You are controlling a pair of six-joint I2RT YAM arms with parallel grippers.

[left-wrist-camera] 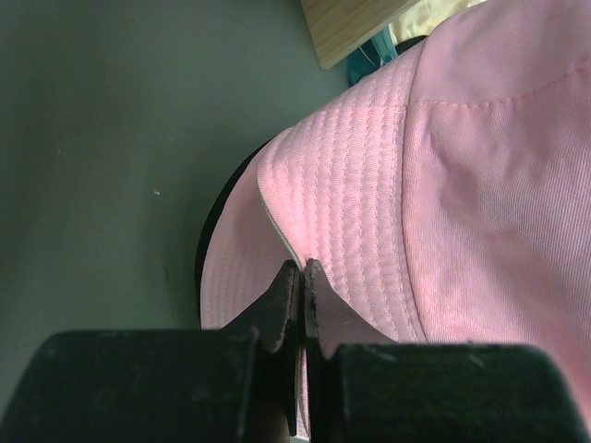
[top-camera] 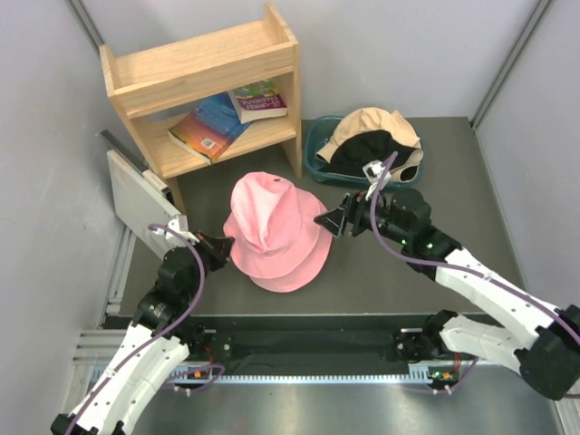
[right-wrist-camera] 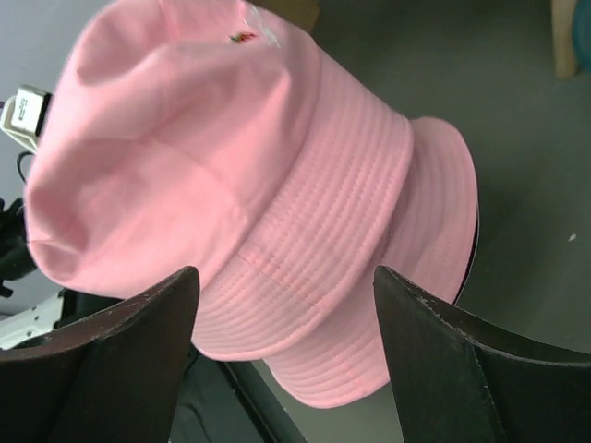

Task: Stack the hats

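Pink hats (top-camera: pixel 272 231): two, one over the other, in front of the wooden shelf (top-camera: pixel 204 63); a dark round edge showed under the brims.
My left gripper (left-wrist-camera: pixel 303 269): clenched on the pink brim's edge, in front of the shelf.
My right gripper (top-camera: pixel 326 220): released, fingers spread, grasping nothing, just beside the pink brim, off the shelf's right post.
Tan hat (top-camera: pixel 372 127), black hat (top-camera: pixel 367 149): piled in the teal tub (top-camera: pixel 313 149), just right of the shelf.
Books (top-camera: pixel 213 125): on the shelf's lower board.

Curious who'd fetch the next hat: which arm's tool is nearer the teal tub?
Right. The right tool, open, hovers just short of the teal tub, at the edge of the pink hat; the left tool pinches that hat's opposite brim, farther from the tub.
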